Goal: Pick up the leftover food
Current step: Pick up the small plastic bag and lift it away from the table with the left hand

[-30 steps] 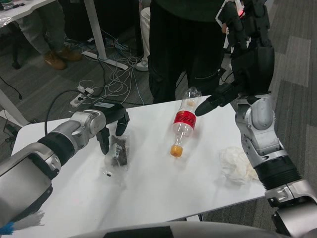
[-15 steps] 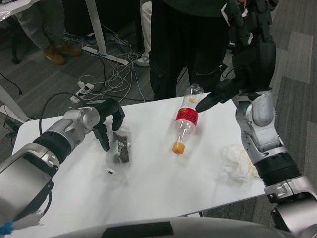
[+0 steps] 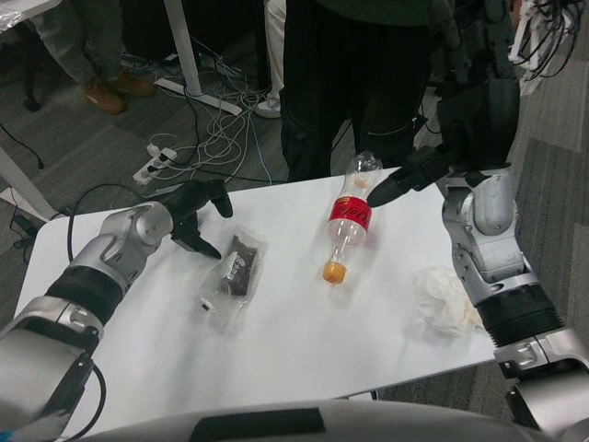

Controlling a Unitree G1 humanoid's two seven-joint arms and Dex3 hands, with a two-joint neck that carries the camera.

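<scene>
Bare white table (image 3: 304, 341) was seen in front of the bagged food (image 3: 236, 274), giving open approach from the near side. The left hand (image 3: 196, 210) was held just behind and left of the bag. A bottle (image 3: 349, 221) lay to the bag's right, a crumpled tissue (image 3: 444, 302) farther right. A standing person (image 3: 354, 83) blocked the far edge.

two silver, rounded metal forearms with black banded cuffs, one at the frame's lower left, one at the right; each ends in a black many-fingered hand, left hand (image 3: 195, 210), right hand (image 3: 460, 101).
</scene>
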